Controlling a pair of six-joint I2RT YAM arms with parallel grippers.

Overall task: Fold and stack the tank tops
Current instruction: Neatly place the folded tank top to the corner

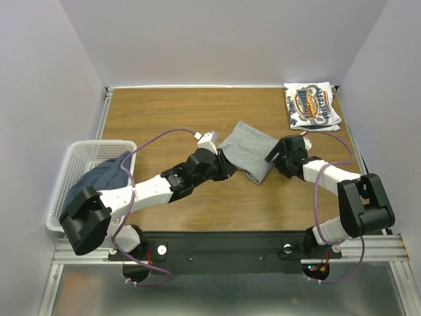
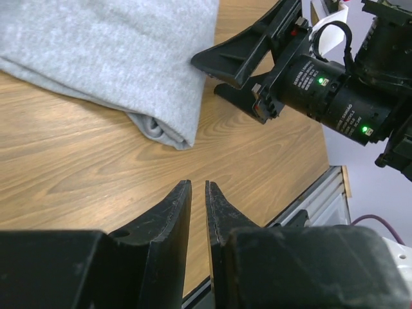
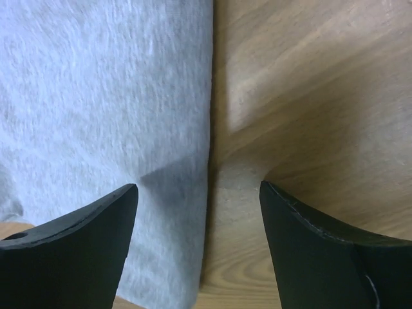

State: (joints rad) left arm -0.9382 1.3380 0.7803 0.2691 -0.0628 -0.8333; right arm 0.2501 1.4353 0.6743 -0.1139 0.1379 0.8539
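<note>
The light grey tank top [image 1: 248, 151] lies folded in the middle of the table. My left gripper [image 1: 227, 168] sits at its near left edge; in the left wrist view the gripper [image 2: 198, 184] is slightly open and empty, just short of the grey fold [image 2: 116, 58]. My right gripper [image 1: 271, 158] is open at the grey top's right edge; in the right wrist view it [image 3: 199, 187] straddles the cloth's edge [image 3: 96, 96]. The white printed tank top [image 1: 312, 105] lies folded at the far right corner. The dark slate blue tank top [image 1: 102, 178] lies bunched in the basket.
The white lattice basket [image 1: 69, 172] stands at the table's left edge, beside my left arm. The wooden table [image 1: 164, 118] has raised rails on its sides. The right gripper's fingers [image 2: 241, 51] show close to the grey fold in the left wrist view.
</note>
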